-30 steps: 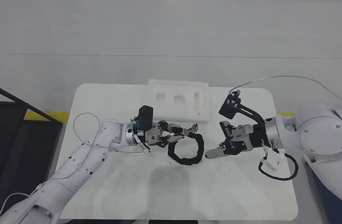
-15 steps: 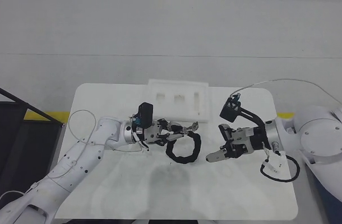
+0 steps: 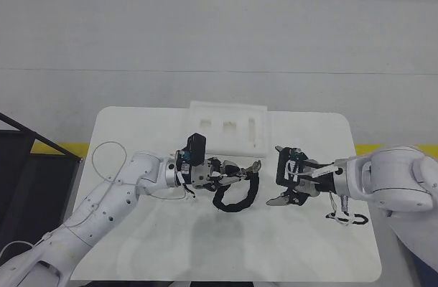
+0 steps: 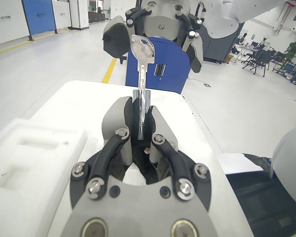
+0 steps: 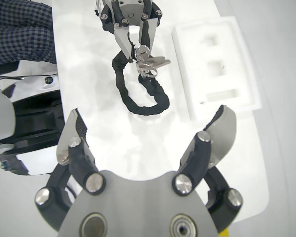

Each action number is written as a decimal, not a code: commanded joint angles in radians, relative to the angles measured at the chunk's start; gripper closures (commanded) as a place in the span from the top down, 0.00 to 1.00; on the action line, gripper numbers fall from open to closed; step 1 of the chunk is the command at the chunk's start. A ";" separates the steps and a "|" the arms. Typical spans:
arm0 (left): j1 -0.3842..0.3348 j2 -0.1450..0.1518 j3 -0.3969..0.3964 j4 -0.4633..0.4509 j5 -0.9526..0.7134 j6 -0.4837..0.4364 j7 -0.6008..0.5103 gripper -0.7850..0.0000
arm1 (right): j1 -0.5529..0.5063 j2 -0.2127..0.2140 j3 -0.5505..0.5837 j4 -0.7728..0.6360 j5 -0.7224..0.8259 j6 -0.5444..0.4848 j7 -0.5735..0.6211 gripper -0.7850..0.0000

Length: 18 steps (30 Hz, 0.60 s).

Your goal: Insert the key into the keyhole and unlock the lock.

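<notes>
My left gripper [image 3: 232, 171] is shut on the chrome cylinder [image 4: 142, 109] of a black cable lock [image 3: 235, 199] and holds it above the white table [image 3: 169, 244]. The cable loop [image 5: 148, 99] hangs well above the tabletop. A silver key [image 4: 143, 52] sits in the keyhole with its head sticking out toward the right arm; a small ring hangs by it [image 5: 154, 62]. My right gripper [image 5: 148, 119] is open, faces the key head-on a short way off, and holds nothing. From the left wrist view its two pads [image 4: 116, 40] stand on either side of the key head, behind it.
A white foam tray [image 3: 230, 125] with rectangular recesses lies at the table's far edge, just behind the lock. A thin black wire loop [image 3: 346, 217] lies by the right arm. Bare table surface spreads in front of both grippers.
The right wrist has rolled and its gripper has drawn in line with the key. The left gripper has carried the lock slightly to the right.
</notes>
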 commanded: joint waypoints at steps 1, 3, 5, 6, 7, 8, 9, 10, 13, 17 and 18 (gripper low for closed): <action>-0.007 -0.001 0.008 -0.001 -0.025 0.000 -0.025 0.00 | -0.025 0.002 0.011 -0.012 -0.060 -0.031 -0.050 1.00; -0.013 -0.003 0.015 0.000 -0.050 0.000 -0.047 0.00 | -0.047 0.003 0.020 -0.023 -0.096 -0.053 -0.094 1.00; -0.018 -0.004 0.020 0.003 -0.074 0.000 -0.069 0.00 | -0.062 0.004 0.027 -0.040 -0.133 -0.071 -0.125 1.00; -0.020 -0.005 0.022 0.004 -0.085 0.000 -0.080 0.00 | -0.069 0.004 0.030 -0.045 -0.148 -0.079 -0.140 1.00; -0.023 -0.006 0.024 0.007 -0.096 0.000 -0.091 0.00 | -0.075 0.005 0.033 -0.052 -0.161 -0.084 -0.154 1.00; -0.024 -0.007 0.025 0.009 -0.107 0.000 -0.101 0.00 | -0.082 0.005 0.033 -0.055 -0.167 -0.092 -0.165 1.00; -0.025 -0.009 0.026 0.010 -0.118 0.000 -0.111 0.00 | -0.085 0.005 0.033 -0.059 -0.174 -0.100 -0.171 1.00; -0.027 -0.010 0.027 0.012 -0.127 0.000 -0.122 0.00 | -0.088 0.005 0.034 -0.064 -0.179 -0.105 -0.179 1.00; -0.032 -0.014 0.032 0.014 -0.147 0.000 -0.154 0.00 | -0.091 0.004 0.030 -0.071 -0.186 -0.120 -0.195 1.00; -0.038 -0.019 0.035 0.014 -0.162 0.000 -0.181 0.00 | -0.088 0.002 0.021 -0.075 -0.199 -0.119 -0.202 1.00; -0.039 -0.021 0.035 0.013 -0.164 0.000 -0.186 0.00 | -0.087 0.001 0.018 -0.074 -0.203 -0.116 -0.202 1.00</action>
